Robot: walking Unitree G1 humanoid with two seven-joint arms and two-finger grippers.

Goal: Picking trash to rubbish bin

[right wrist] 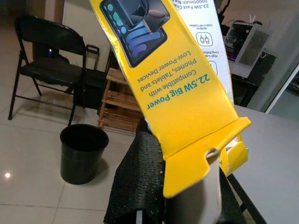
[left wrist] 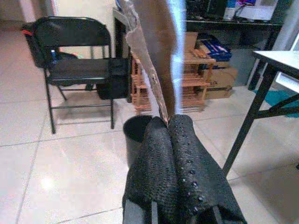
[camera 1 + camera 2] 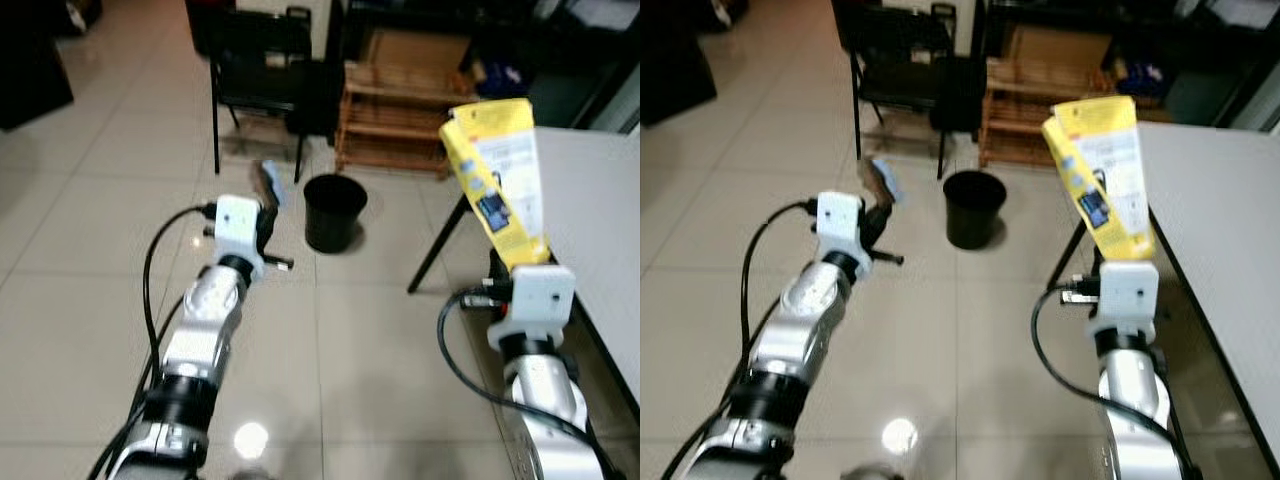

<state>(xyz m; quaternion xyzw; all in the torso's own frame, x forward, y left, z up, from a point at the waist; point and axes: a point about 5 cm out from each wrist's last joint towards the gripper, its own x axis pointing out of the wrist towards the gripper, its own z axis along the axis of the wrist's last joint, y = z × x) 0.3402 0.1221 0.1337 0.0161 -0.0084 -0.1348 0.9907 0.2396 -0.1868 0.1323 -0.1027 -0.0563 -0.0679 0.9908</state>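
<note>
Pale floor tiles (image 3: pixel 90 190) lie under your right gripper (image 3: pixel 520 262) pinching a yellow box (image 3: pixel 497 180) and left gripper (image 3: pixel 266 218) pinching brown cardboard (image 3: pixel 270 184), with the black bin (image 3: pixel 334 211) farther ahead.

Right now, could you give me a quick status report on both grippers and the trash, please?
Left gripper shut on brown cardboard scrap. Right gripper shut on yellow package. Black bin on the floor ahead, open, nothing between.
</note>
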